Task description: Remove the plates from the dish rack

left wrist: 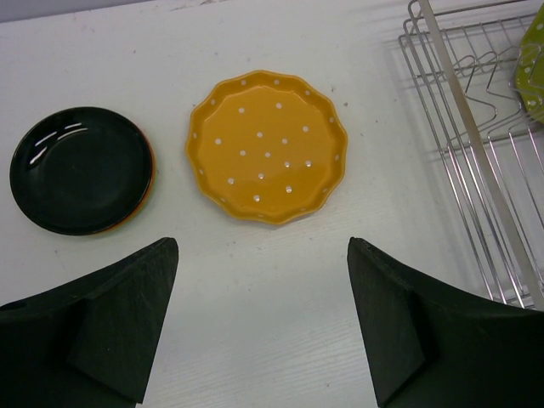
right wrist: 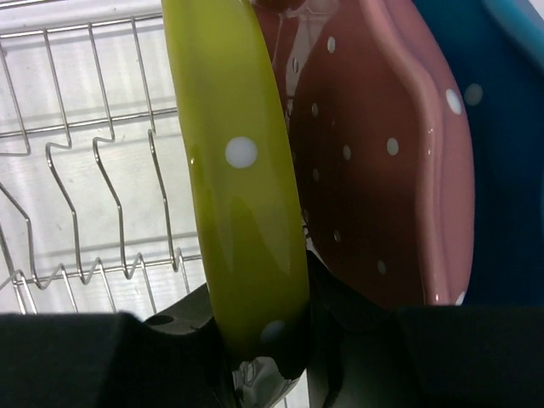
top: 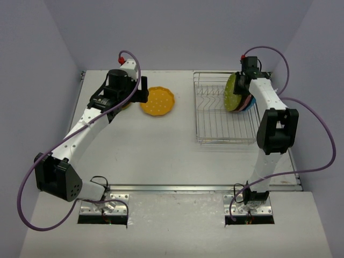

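In dish rack, right gripper clamps lime green plate by its rim; left gripper hangs wide open, empty, near yellow plate.

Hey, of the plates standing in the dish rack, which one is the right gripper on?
The lime green plate: its rim sits between the fingers of the right gripper. The pink plate and the blue plate beside it are not gripped.

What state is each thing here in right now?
Left gripper: open, empty.
Right gripper: shut on lime green plate.
Lime green plate: upright in dish rack, gripped.
Pink plate: upright, racked.
Teal plate: upright, racked.
Yellow plate: flat on table.
Black plate: atop orange plate.
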You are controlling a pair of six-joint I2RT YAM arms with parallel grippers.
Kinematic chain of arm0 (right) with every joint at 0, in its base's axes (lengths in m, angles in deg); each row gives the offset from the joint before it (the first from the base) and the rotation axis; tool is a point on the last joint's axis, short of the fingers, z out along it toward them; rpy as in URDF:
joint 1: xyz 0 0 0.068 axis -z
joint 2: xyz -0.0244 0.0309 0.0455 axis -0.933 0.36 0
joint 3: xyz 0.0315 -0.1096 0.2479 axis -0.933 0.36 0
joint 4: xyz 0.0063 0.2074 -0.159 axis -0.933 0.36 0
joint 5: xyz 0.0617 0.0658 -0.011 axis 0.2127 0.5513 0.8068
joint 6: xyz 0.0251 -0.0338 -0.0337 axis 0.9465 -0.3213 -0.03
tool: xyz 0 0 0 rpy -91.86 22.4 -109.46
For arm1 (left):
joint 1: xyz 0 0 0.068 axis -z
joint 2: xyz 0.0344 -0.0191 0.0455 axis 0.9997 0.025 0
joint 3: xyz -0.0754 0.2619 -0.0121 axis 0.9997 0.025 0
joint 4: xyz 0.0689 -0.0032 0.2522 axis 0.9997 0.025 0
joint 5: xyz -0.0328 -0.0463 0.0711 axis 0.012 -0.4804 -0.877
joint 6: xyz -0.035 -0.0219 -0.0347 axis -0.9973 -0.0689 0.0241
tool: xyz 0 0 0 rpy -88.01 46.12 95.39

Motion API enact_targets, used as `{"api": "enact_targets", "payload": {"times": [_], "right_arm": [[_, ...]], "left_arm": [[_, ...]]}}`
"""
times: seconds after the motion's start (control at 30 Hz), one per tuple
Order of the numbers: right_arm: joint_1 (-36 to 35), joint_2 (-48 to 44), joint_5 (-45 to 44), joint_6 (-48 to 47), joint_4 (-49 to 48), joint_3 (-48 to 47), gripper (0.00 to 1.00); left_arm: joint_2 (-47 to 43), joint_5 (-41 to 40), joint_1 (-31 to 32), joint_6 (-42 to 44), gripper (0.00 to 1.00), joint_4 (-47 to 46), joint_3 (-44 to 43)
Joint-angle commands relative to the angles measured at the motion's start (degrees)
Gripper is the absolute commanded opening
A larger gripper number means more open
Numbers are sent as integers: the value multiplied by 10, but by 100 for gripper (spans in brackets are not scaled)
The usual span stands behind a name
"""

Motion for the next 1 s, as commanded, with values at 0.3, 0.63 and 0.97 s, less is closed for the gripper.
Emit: {"api": "enact_targets", "payload": {"times": [0.3,0.63,0.97], "right_arm": [[-6,-79,10,-22,-17,-1,0],[-61,-126,-78,-85,-50,-11,0],[-143,-154,-212,-201,-137,17,0]], "left_arm": [[-19,13,-10,-11,79,-34,8],[-25,7,-14,-16,100,-29,8],[-31,-11,-16,-16,100,-23,5]]}}
